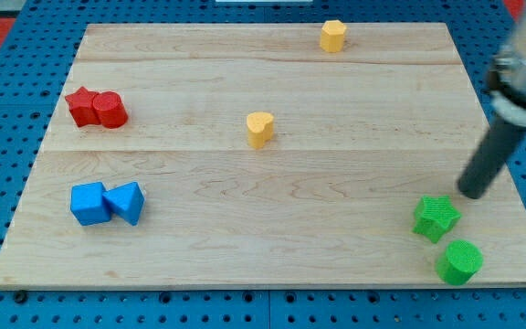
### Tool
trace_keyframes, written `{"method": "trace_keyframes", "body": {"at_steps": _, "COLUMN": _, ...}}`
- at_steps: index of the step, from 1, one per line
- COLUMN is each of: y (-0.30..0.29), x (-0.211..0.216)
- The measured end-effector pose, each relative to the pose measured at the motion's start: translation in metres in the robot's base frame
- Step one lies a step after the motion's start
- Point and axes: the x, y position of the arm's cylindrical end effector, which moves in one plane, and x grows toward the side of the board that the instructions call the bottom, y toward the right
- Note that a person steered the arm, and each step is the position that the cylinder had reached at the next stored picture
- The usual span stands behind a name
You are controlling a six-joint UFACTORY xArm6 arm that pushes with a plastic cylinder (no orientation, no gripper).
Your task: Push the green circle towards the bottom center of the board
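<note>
The green circle (460, 261) lies near the board's bottom right corner. A green star (436, 217) sits just up and left of it, close beside it. My tip (472, 194) is on the board at the right, just up and right of the green star and above the green circle, touching neither as far as I can see. The dark rod rises from it towards the view's top right.
A yellow heart (260, 129) sits mid-board and a yellow hexagon (333, 36) near the top edge. A red star (83, 106) and red circle (110, 110) touch at the left. A blue cube (89, 203) and blue triangle (126, 201) touch at the lower left. The wooden board (263, 247) ends just right of the green blocks.
</note>
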Motion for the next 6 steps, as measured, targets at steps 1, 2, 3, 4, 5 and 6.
{"method": "trace_keyframes", "body": {"at_steps": 1, "y": 0.057, "x": 0.049}}
{"method": "trace_keyframes", "body": {"at_steps": 2, "y": 0.068, "x": 0.107}}
{"method": "trace_keyframes", "body": {"at_steps": 3, "y": 0.036, "x": 0.108}}
{"method": "trace_keyframes", "body": {"at_steps": 4, "y": 0.002, "x": 0.108}}
{"method": "trace_keyframes", "body": {"at_steps": 5, "y": -0.038, "x": 0.099}}
{"method": "trace_keyframes", "body": {"at_steps": 6, "y": -0.09, "x": 0.069}}
